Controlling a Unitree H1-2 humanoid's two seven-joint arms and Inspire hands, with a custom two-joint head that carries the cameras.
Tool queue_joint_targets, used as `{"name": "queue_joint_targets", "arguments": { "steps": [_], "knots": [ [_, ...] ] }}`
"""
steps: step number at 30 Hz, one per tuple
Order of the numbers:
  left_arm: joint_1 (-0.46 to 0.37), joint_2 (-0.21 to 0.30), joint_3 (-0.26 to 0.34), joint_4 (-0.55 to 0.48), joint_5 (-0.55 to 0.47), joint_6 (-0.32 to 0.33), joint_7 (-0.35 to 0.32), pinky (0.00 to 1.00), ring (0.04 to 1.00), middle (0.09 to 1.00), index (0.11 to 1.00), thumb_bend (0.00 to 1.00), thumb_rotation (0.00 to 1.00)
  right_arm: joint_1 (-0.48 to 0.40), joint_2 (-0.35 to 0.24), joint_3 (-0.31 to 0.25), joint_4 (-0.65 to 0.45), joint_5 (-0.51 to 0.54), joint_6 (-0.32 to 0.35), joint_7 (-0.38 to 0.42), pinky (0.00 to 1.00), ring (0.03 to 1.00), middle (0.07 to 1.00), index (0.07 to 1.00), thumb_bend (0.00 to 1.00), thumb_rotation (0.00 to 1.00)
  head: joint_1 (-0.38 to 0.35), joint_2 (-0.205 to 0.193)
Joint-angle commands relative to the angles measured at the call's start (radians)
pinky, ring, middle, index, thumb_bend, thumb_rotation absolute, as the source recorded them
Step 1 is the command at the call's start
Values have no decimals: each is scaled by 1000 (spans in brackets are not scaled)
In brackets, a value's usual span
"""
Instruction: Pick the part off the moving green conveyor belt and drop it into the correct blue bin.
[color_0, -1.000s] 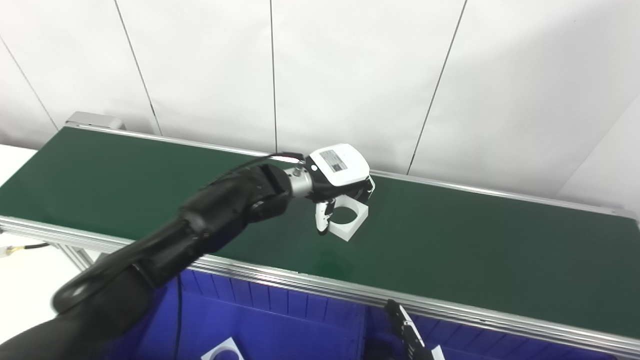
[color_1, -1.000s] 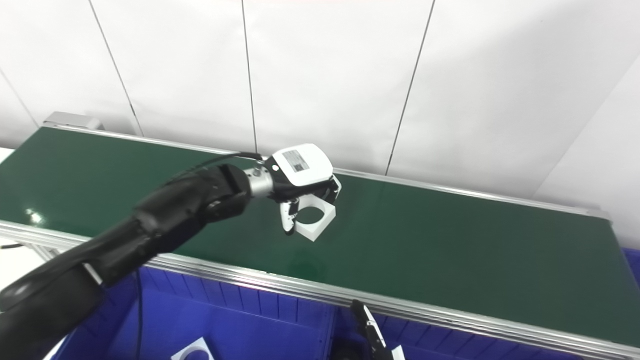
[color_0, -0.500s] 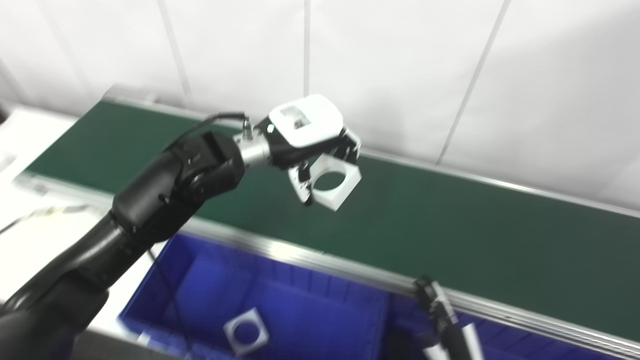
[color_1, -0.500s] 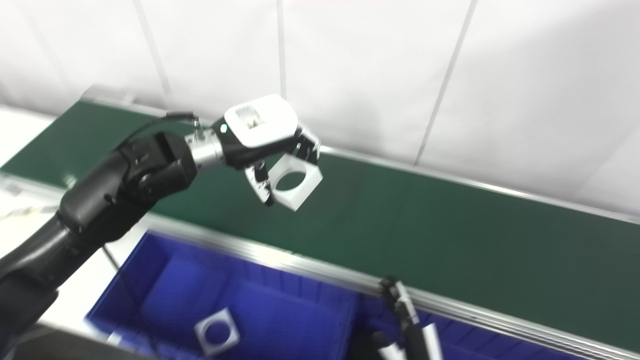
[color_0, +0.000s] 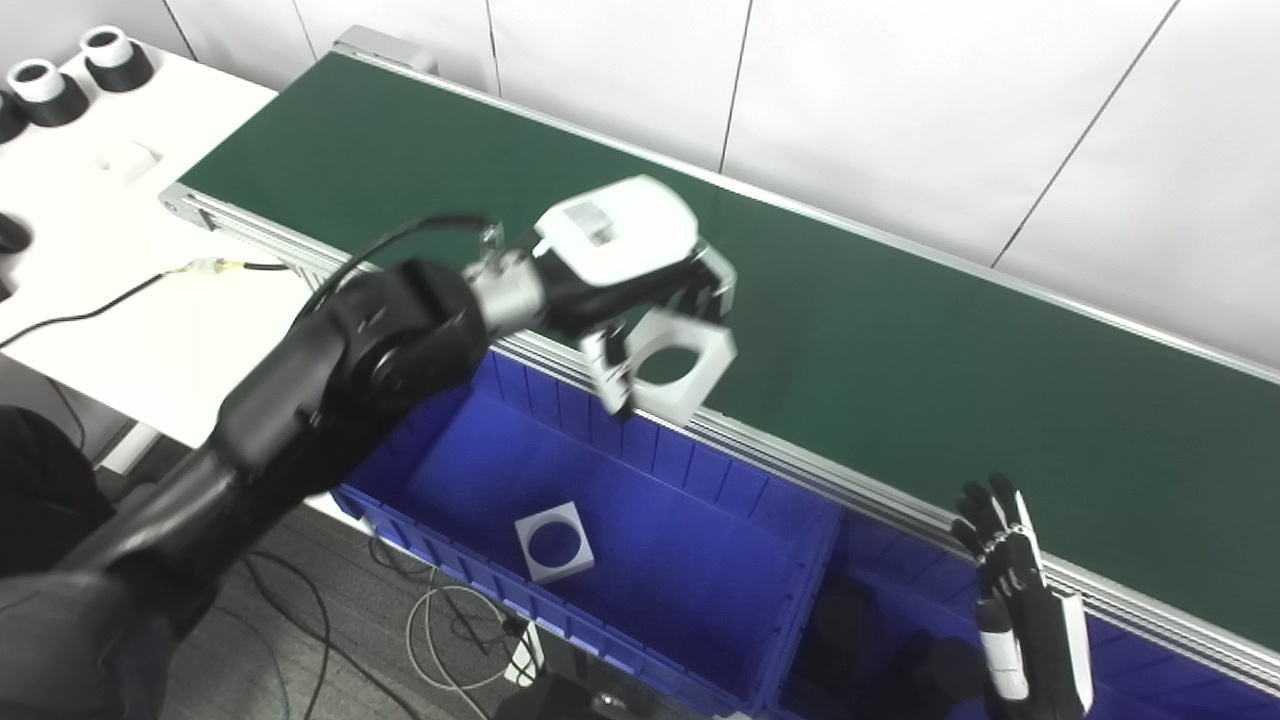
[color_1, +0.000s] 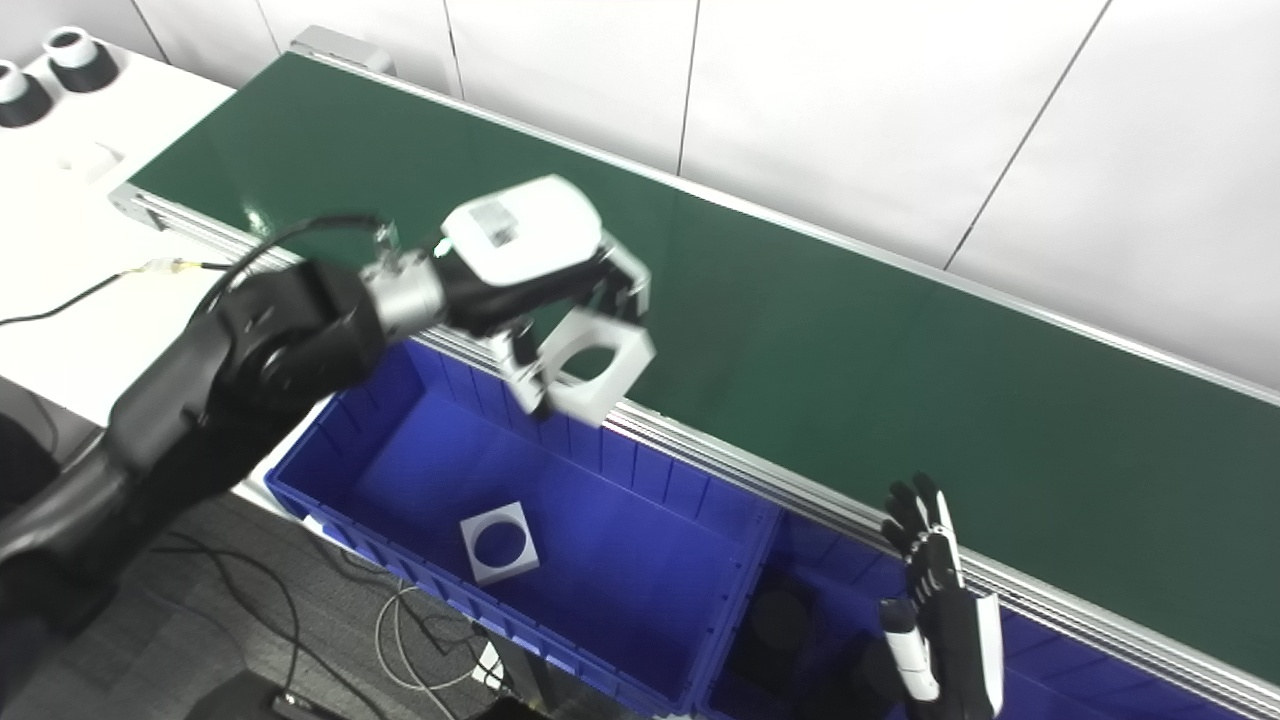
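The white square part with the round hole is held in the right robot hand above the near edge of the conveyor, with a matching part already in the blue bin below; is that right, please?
Not quite: the left robot hand holds the white square part, as the left eye view shows. The right robot hand is open and holds nothing. The rest stands: the held part hangs above the conveyor's near edge, and a matching part lies in the blue bin below.

- Far to my left, a white table (color_0: 150, 300) stands beside the belt's end.
- Black cylinders with white tops (color_0: 78, 70) sit at its far corner.
- A small white block (color_0: 128, 160) lies near them.
- A black cable (color_0: 90, 310) crosses the tabletop.
- More cables (color_0: 440, 640) coil on the grey floor (color_0: 330, 640) below.
- White wall panels (color_0: 900, 120) rise behind.
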Motion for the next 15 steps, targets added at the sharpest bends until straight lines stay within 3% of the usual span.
{"name": "queue_joint_targets", "arguments": {
  "steps": [1,10,15],
  "knots": [
    [19,-36,5,-18,24,6,59,353,402,519,519,500,0,-2,10,-9,-36,0,-50,19,887,915,911,964,823,888,-13,-2],
    [195,-230,-42,70,190,5,262,371,418,521,508,502,0,6,34,-24,-34,-11,-49,37,883,917,916,959,819,887,-48,-8],
    [232,-262,-70,178,234,-22,361,384,404,502,530,501,0,6,42,-30,-31,-19,-50,42,883,911,912,956,805,881,-56,-12]
  ]
}}
